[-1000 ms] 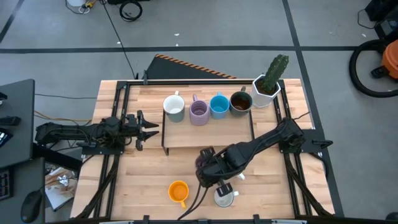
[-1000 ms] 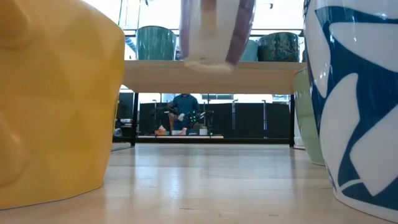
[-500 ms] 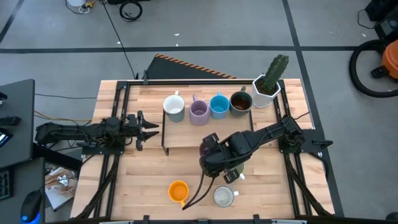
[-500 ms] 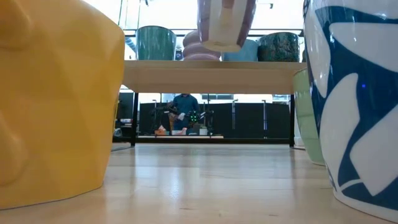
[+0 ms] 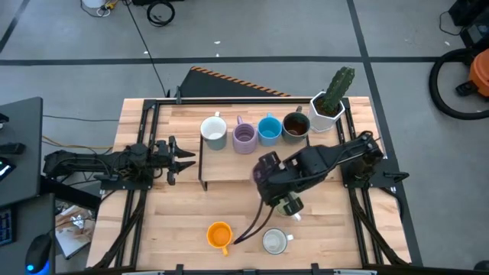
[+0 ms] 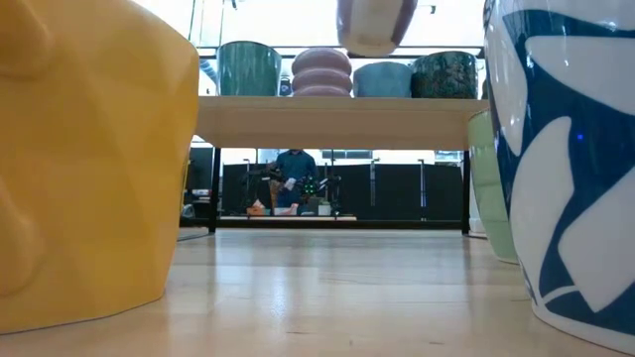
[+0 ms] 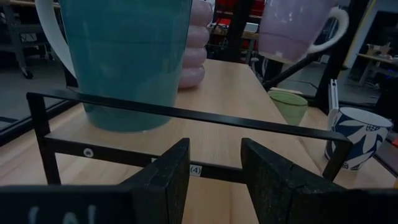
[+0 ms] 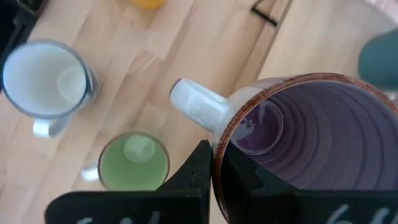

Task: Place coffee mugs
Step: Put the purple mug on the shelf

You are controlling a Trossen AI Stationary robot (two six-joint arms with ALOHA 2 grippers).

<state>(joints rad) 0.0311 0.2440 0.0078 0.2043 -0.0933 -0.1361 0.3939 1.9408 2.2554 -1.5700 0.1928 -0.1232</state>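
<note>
Gripping a lavender mug (image 8: pixel 311 137) by its rim, our right gripper (image 8: pixel 214 171) holds it in the air over the shelf's (image 5: pixel 229 169) front edge, above the green mug (image 5: pixel 290 205). Our left gripper (image 7: pixel 214 171) waits open at the shelf's left end.

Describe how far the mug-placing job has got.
Done: white mug, lavender mug, blue mug and brown mug stand on the shelf. In hand: right gripper holds second lavender mug aloft. Remaining: orange mug, green mug and patterned mug on the tabletop. Left gripper idle, open.
</note>
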